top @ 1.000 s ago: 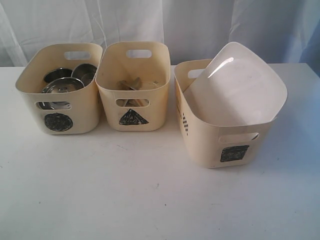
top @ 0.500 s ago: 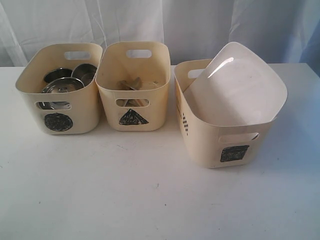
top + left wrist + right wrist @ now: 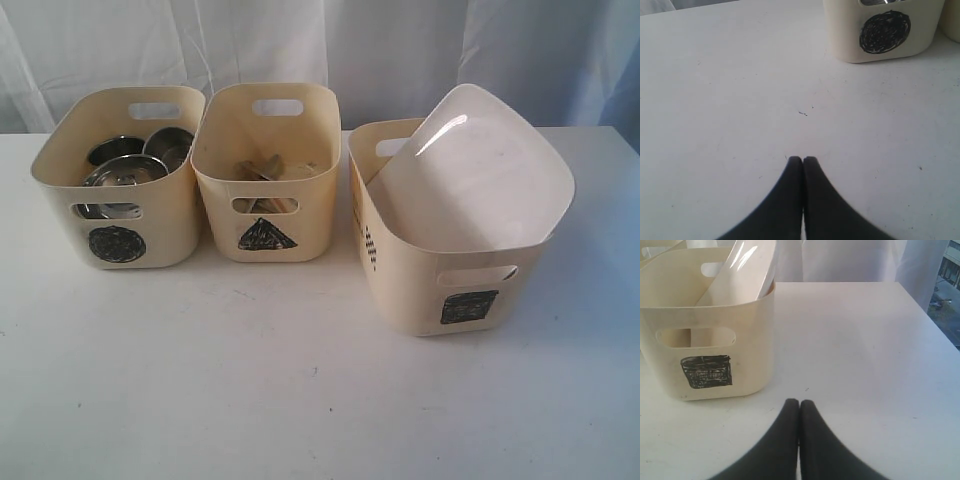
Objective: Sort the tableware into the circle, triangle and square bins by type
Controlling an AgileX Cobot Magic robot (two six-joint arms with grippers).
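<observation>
Cream walls of the triangle bin (image 3: pixel 303 215) hide most of its wooden chopsticks (image 3: pixel 258 167), while left hand (image 3: pixel 802 159) and right hand (image 3: pixel 799 401) are pinched closed on nothing.

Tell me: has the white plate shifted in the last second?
No. The white plate leans in the square bin as before, its top edge unchanged against the curtain.
</observation>
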